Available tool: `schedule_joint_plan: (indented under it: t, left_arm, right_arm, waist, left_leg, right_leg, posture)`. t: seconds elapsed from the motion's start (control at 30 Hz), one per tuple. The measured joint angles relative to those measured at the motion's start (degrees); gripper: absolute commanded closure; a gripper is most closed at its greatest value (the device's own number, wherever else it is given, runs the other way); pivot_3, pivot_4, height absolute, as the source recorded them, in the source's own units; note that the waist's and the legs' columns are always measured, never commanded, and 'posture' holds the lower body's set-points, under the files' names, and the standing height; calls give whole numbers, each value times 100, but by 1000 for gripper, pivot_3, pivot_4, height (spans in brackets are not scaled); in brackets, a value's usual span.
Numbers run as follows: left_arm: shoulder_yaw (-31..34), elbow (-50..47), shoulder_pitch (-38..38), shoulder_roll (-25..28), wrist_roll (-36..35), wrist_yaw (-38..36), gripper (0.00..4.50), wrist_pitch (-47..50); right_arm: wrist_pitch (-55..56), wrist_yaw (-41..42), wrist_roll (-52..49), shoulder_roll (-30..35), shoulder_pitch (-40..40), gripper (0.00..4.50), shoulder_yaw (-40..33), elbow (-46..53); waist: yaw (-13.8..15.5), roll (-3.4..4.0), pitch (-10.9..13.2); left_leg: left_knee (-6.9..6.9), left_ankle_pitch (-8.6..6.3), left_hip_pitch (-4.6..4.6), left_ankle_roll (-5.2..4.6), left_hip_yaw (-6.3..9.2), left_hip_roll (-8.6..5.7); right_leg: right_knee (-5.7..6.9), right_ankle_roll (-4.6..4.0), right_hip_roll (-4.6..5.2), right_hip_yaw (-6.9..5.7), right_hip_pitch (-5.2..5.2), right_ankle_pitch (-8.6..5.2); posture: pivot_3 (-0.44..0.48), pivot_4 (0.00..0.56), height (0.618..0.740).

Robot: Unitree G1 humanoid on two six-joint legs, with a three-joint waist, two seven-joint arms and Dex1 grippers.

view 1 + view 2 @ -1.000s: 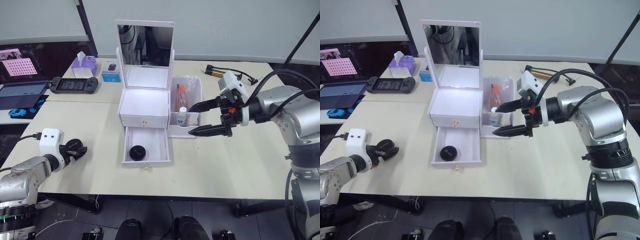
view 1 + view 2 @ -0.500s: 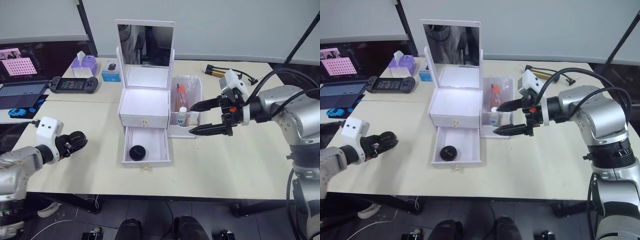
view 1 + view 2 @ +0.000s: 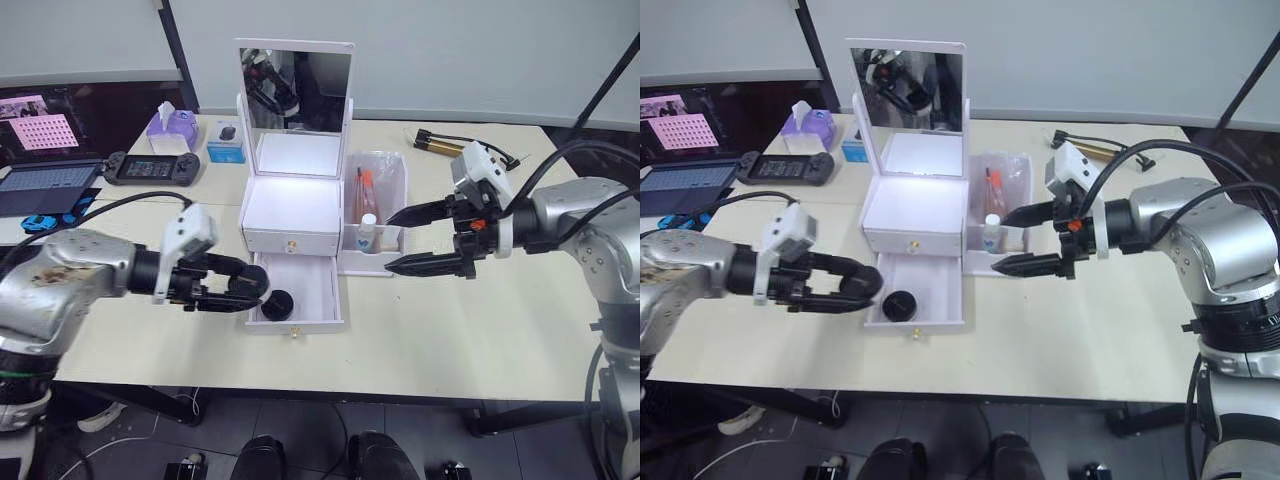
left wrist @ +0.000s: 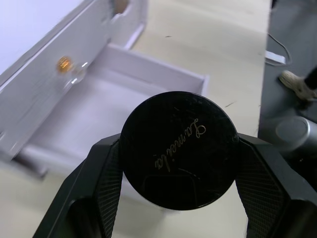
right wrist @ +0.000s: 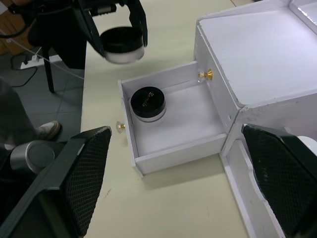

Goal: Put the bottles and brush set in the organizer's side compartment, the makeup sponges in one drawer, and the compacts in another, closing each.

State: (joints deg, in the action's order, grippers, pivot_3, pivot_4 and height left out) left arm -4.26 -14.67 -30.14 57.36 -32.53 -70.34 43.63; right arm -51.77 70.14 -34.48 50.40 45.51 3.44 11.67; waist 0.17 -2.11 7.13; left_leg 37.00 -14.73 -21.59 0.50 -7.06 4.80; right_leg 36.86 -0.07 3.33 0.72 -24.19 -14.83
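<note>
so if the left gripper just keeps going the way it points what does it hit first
Probably the open lower drawer. The left gripper, shut on a round black compact, points toward that drawer's near side wall, and another black compact sits just inside. How high the gripper hangs is unclear, so it might pass above the wall.

The lower drawer (image 3: 296, 292) stood pulled out, one black jar (image 5: 147, 102) sitting near its front and bare floor behind it. The left claw (image 3: 250, 285), clamped on a second black jar (image 4: 180, 149), hung just beside the drawer's left wall. The right claw (image 3: 394, 240), fingers spread wide, flanked the side compartment (image 3: 372, 215). Bare worktop (image 3: 450, 330) lay in front.
</note>
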Motion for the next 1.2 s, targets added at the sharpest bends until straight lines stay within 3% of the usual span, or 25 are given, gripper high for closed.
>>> schedule_joint_plan:
  t: [0.2,0.37,0.8,1.2]
  left_arm:
    - [-1183,522,-854,-613,817,-282,1579,-515]
    - [-1690,1129,-1097,-1180,1374,-362,1579,-1017]
    - [-1938,2339,-1475,-2154,2267,-329,1579,-1860]
    - [-1943,2449,-1532,-2328,2506,-465,1579,-1974]
  right_arm:
    - [-394,-489,-400,29,-278,0,-429,671]
    - [-655,-784,-623,286,-613,0,-697,970]
    - [-945,-1367,-1146,643,-1076,0,-1237,1453]
    - [-944,-1570,-1306,749,-1071,0,-1277,1482]
  waist:
    - [22,0,0]
    - [46,0,0]
    - [45,0,0]
    - [42,1,0]
  left_leg:
    - [2,1,-5,-2,20,-7]
    - [18,2,-16,-4,29,-9]
    - [27,2,-30,-7,49,-10]
    - [31,2,-34,-8,54,-10]
  right_leg:
    - [-1,0,-8,3,1,0]
    - [1,2,-7,0,0,1]
    - [2,4,-7,-9,1,2]
    - [2,5,-7,-11,1,2]
  posture:
    - [0,150,725]
    - [0,150,725]
    - [0,150,725]
    - [0,150,725]
